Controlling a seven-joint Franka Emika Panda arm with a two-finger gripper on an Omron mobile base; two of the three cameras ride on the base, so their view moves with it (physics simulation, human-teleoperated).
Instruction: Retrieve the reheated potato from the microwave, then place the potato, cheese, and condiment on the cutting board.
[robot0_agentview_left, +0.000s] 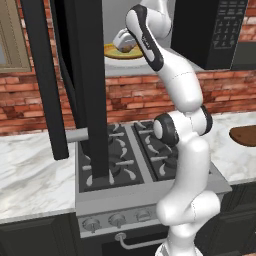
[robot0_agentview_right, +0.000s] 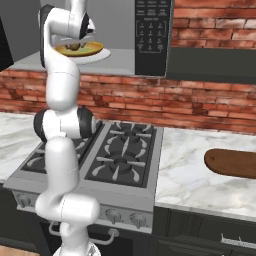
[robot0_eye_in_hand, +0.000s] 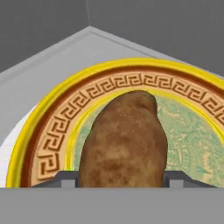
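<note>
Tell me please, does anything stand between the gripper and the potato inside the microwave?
Nothing visible does. The gripper has its fingertips on either side of the potato, which lies on the yellow-rimmed plate in the microwave.

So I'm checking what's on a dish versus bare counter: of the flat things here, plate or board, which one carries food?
The yellow-rimmed plate inside the microwave: the potato lies on it. The brown cutting board on the counter is bare.

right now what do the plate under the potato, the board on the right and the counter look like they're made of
Plate: probably glazed ceramic, with a glossy yellow rim and a printed key-pattern band.
Board: looks like wood, dark brown with faint grain and a matte finish.
Counter: looks like polished marble or a stone imitation, white with grey veins.
Potato: rough, mottled brown skin, held between the claw tips.
</note>
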